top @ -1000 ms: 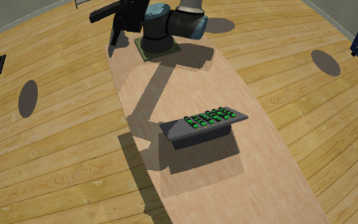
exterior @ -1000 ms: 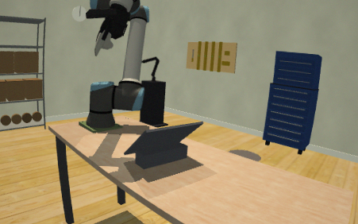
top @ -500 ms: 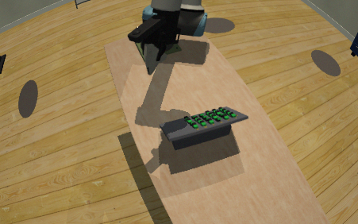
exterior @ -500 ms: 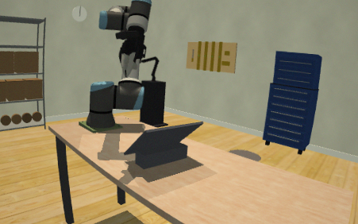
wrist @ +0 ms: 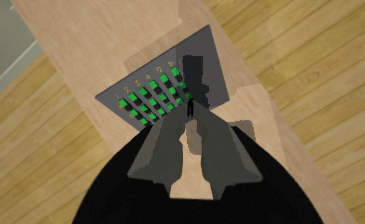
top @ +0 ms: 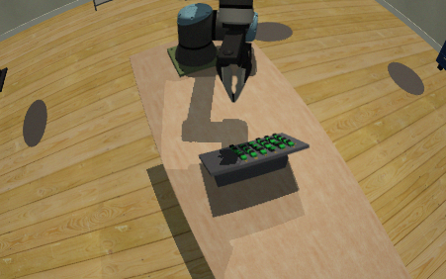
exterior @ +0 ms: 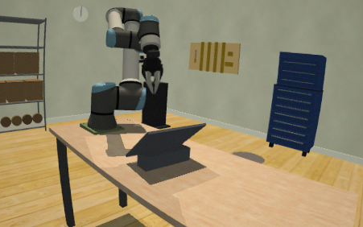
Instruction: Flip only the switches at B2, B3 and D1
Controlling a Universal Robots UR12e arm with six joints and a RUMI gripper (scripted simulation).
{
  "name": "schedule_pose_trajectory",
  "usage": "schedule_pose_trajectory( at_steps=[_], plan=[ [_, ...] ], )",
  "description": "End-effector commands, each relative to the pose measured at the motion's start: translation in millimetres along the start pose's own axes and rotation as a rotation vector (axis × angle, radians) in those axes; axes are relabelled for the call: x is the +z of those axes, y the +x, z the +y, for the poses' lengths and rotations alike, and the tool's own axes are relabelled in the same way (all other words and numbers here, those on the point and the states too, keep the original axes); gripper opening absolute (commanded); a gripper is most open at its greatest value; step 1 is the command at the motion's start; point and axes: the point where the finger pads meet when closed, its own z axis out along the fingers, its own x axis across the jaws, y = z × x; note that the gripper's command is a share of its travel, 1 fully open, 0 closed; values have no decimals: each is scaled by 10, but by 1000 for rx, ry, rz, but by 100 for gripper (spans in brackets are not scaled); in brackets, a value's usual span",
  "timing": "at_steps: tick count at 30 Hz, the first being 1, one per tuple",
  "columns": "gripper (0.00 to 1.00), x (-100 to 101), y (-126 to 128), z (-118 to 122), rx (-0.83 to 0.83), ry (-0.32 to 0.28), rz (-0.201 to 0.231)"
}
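Note:
A dark grey tilted switch panel (top: 253, 157) sits on the light wooden table, with rows of green switches (top: 264, 143) on its upper face. It also shows from behind in the exterior view (exterior: 166, 146) and in the wrist view (wrist: 165, 90), where yellow column numbers are printed along its far edge. My gripper (top: 233, 95) is shut and empty. It hangs high above the table between the arm's base and the panel, fingertips pointing down (exterior: 152, 88). In the wrist view the closed fingertips line up over the panel's near edge. Individual switch states are too small to tell.
The arm's base (top: 196, 46) stands at the table's far end on a green plate. A black box (exterior: 155, 105) stands behind the table. A blue tool cabinet (exterior: 296, 102) is at the right wall and a shelf (exterior: 14, 72) at the left.

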Motion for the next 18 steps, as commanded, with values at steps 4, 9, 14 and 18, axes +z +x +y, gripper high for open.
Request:
schedule_pose_trajectory(
  at_steps=[4, 9, 14, 18],
  plan=[
    [0, 123, -438, 393, -219, 30, -91],
    [0, 156, -638, 632, -330, 47, -132],
    [0, 172, -771, 806, -407, 60, -160],
    [0, 177, -837, 898, -447, 67, -175]
  ],
)
